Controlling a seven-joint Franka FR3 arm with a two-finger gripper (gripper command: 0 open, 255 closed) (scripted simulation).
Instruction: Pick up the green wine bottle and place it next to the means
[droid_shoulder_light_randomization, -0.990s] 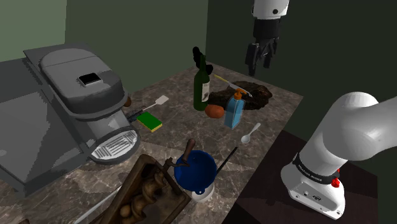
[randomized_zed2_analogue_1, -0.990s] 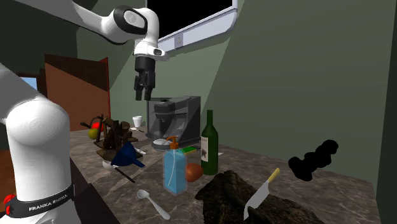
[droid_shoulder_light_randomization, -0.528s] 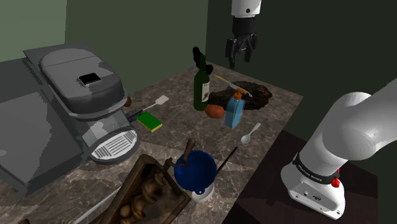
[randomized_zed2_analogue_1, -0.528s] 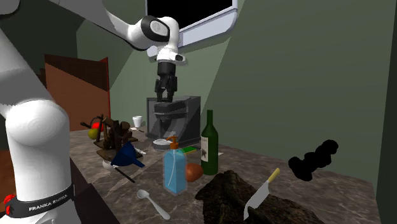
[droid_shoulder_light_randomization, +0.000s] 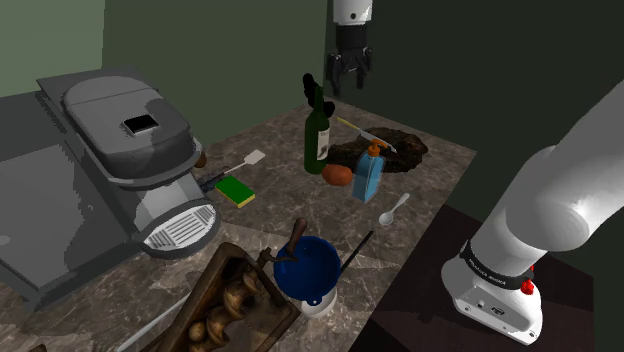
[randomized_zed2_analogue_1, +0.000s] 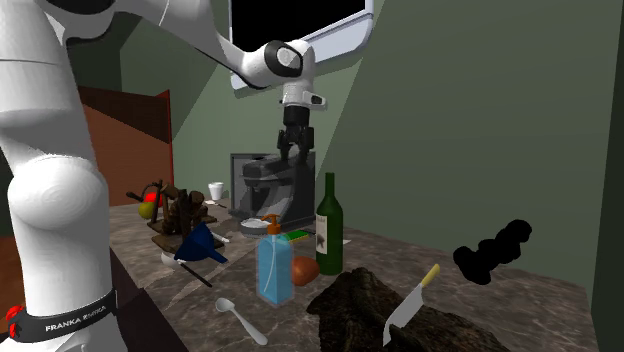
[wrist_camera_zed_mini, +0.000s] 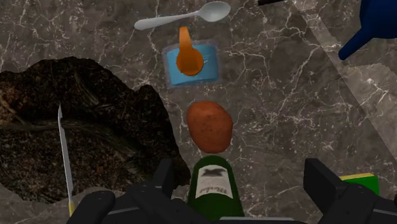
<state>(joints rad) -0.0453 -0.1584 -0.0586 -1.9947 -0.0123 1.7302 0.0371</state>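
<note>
Marble counter (wrist_camera_zed_mini: 286, 114): wine bottle (droid_shoulder_light_randomization: 317, 138), spoon (wrist_camera_zed_mini: 184, 17), sponge (droid_shoulder_light_randomization: 236, 191)

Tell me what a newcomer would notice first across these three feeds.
The tall green wine bottle stands upright mid-counter, with the gripper hanging above it, fingers apart and touching nothing. Beside the bottle sit a blue soap dispenser with an orange pump and a reddish-brown lump, next to a dark rough slab carrying a knife. A big grey coffee machine stands at the shoulder view's left.
</note>
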